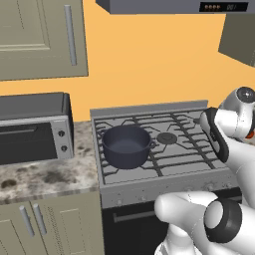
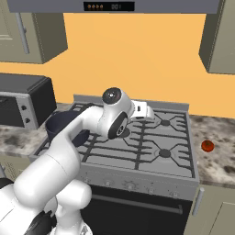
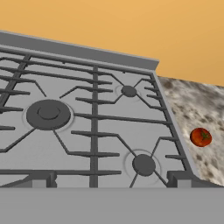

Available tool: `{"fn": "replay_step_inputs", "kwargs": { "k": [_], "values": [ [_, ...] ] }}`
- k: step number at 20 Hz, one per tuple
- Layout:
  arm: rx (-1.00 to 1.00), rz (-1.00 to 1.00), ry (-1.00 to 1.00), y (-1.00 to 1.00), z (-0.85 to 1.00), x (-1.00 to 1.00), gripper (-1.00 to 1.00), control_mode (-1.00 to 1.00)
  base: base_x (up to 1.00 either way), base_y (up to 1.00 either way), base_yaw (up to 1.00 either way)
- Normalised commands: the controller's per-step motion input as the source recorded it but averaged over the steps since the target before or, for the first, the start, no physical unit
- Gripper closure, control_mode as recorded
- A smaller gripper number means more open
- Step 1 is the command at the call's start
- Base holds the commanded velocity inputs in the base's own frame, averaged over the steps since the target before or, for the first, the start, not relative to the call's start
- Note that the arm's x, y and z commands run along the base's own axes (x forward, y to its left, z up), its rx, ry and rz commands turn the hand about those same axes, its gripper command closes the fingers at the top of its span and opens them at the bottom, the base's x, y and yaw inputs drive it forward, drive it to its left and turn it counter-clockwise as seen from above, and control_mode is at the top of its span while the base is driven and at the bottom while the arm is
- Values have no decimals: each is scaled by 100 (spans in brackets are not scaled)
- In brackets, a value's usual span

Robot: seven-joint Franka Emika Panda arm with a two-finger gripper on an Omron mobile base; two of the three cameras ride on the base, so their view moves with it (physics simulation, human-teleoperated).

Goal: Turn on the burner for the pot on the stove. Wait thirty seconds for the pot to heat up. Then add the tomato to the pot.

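Now | end effector (image 3: 109, 181) wide, empty, over stove (image 3: 94, 131) | tomato (image 3: 201, 137) right, apart on counter (image 3: 199, 113)

Home kitchen, gas stove (image 1: 169, 144), toaster oven (image 1: 35, 129), speckled stone counter (image 1: 45, 177), olive cabinets (image 1: 42, 37)

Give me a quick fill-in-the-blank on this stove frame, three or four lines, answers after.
1. The pot sits on the stove's front-____ burner.
2. The tomato lies on the counter to the stove's ____.
3. The pot has no ____ on it.
4. The toaster oven stands to the ____ of the stove.

Answers: left; right; lid; left
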Motion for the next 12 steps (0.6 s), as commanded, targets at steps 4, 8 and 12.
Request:
{"fn": "replay_step_inputs", "kwargs": {
  "k": [4,8,12],
  "values": [
    [0,0,0,0,0,0,-100,-100,0,0,0],
    [0,0,0,0,0,0,-100,-100,0,0,0],
    [0,0,0,0,0,0,-100,-100,0,0,0]
  ]
}}
